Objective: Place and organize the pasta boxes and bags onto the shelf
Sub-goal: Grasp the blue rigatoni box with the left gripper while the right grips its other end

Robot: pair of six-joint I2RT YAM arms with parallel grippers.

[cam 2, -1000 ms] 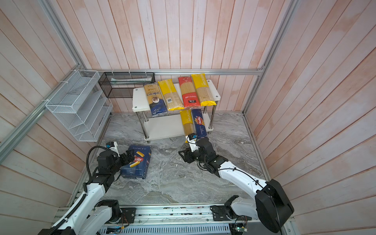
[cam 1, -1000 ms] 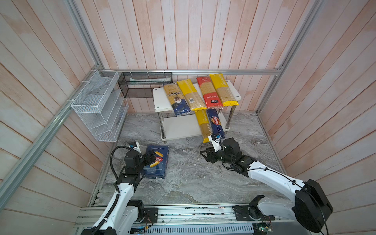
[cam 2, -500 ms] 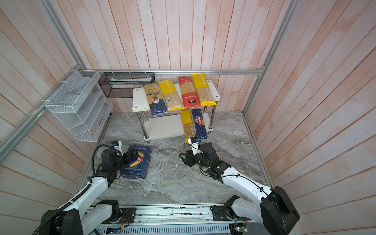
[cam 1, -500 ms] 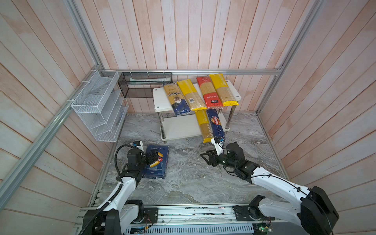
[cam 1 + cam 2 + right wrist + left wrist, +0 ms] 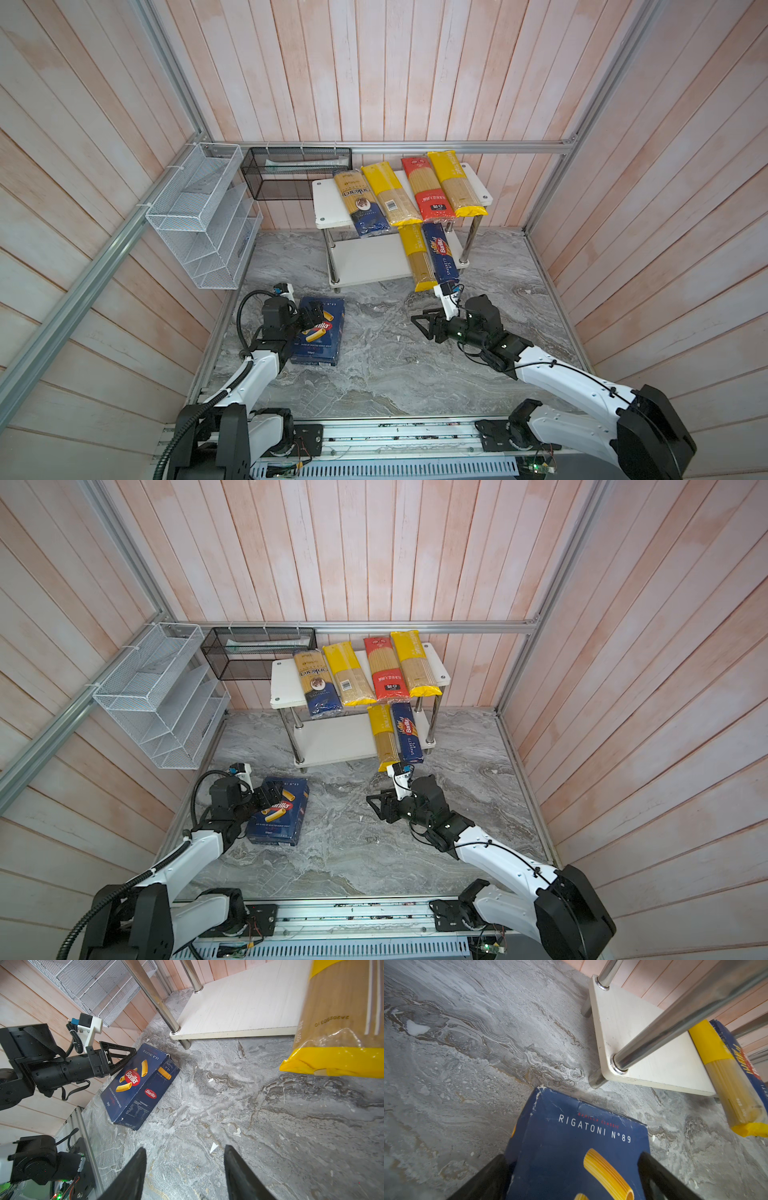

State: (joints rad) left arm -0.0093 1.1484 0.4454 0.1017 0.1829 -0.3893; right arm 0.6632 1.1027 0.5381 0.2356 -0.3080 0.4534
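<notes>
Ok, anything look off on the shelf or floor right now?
Yes. On the lower shelf board, the yellow bag and the Spaghetti box jut well past the front edge. Up top, the ankara bag sits skewed, overhanging too. The rigatoni box, on the marble surface, has a frayed corner.

A white wire rack (image 5: 199, 216) hangs near a black mesh basket (image 5: 282, 189) (both wall-mounted) above the grey marble floor (image 5: 374, 357).

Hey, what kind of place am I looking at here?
Likely a robot test cell staged as a pantry: plank walls braced by an aluminium frame, two robot arms on a rail, and a small white shelf holding spaghetti bags.
</notes>
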